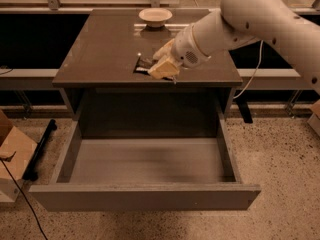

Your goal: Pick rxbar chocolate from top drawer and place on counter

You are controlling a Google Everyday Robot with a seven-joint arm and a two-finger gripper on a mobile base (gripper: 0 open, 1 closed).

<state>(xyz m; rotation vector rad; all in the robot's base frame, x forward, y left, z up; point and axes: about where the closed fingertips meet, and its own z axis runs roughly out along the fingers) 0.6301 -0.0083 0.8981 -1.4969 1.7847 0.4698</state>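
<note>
**Over the counter's front edge: one bar, one gripper**

Above the front part of the counter [100,49], the robot's single gripper [159,69] hangs a little left of the middle, just behind the front lip. Its cream-coloured fingers [164,68] are clamped on one small dark object, the rxbar chocolate [143,65]. The bar sticks out to the left of the fingers, and a small pale glint shows on its wrapper. It is held several centimetres above the glossy brown-grey surface.

One white arm [260,14] reaches in from the upper right and crosses the right rear part of the counter down to the gripper.

One shallow pale bowl [155,16] stands at the back of the counter, near the middle of the rear edge and well apart from the gripper.

Below the counter, the one top drawer [145,198] is pulled fully out toward the camera. Its smooth grey floor and its two side walls are in plain sight, and its flat front panel is nearest the viewer.

On the speckled floor [280,159] at the left edge stands one cardboard box [12,151], with one thin black cable [20,199] running past it.
</note>
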